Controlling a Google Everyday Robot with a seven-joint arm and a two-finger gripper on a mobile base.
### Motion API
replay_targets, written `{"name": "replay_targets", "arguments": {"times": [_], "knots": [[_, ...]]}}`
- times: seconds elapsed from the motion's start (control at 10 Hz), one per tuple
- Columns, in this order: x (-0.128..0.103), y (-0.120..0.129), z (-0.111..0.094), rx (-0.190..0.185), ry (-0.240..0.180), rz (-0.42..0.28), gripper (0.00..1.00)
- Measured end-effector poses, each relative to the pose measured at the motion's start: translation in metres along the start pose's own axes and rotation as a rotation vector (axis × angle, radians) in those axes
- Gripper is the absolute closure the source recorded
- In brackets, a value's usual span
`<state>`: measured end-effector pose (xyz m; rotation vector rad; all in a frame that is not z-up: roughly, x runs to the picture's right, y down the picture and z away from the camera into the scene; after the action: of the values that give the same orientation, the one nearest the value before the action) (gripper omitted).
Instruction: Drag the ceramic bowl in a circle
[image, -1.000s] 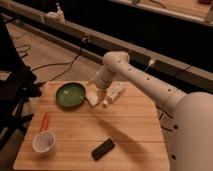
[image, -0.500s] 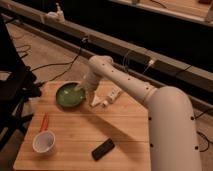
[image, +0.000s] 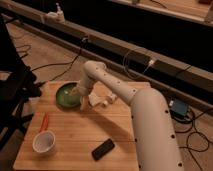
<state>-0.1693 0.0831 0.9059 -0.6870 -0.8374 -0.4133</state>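
The ceramic bowl (image: 66, 95), green, wide and shallow, sits at the back left of the wooden table (image: 75, 125). My gripper (image: 81, 99) hangs down from the white arm at the bowl's right rim. Its fingers stand open, one pale fingertip (image: 83, 103) just outside the rim and the other over the bowl's inside edge. I cannot tell whether they touch the rim. Nothing is held.
A crumpled white object (image: 103, 98) lies just right of the gripper. A white cup (image: 43, 141) and a red utensil (image: 44, 121) are at the front left, a black flat device (image: 103, 149) at the front. A black chair (image: 12, 92) stands left of the table.
The arm has swung left, bringing the gripper from above the white object to the bowl's right rim. The bowl has stayed roughly where it was.
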Motion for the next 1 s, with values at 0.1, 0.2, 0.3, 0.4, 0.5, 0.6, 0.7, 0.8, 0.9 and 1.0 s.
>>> {"name": "replay_targets", "arguments": {"times": [0.1, 0.2, 0.3, 0.4, 0.5, 0.6, 0.7, 0.8, 0.9, 1.0], "knots": [[0.004, -0.002, 0.007, -0.001, -0.023, 0.01, 0.3], [0.009, -0.004, 0.012, 0.002, -0.046, 0.018, 0.39], [0.013, -0.005, 0.016, 0.001, -0.059, 0.018, 0.49], [0.016, -0.007, 0.017, 0.002, -0.066, 0.011, 0.59], [0.019, -0.006, 0.018, -0.002, -0.069, 0.006, 0.69], [0.023, -0.007, 0.015, 0.002, -0.07, 0.005, 0.79], [0.028, -0.006, 0.012, 0.007, -0.07, 0.006, 0.88], [0.032, -0.002, 0.006, 0.01, -0.067, 0.009, 0.97], [0.035, 0.003, -0.001, 0.014, -0.064, 0.012, 1.0], [0.037, 0.01, -0.012, 0.025, -0.063, 0.012, 1.0]]}}
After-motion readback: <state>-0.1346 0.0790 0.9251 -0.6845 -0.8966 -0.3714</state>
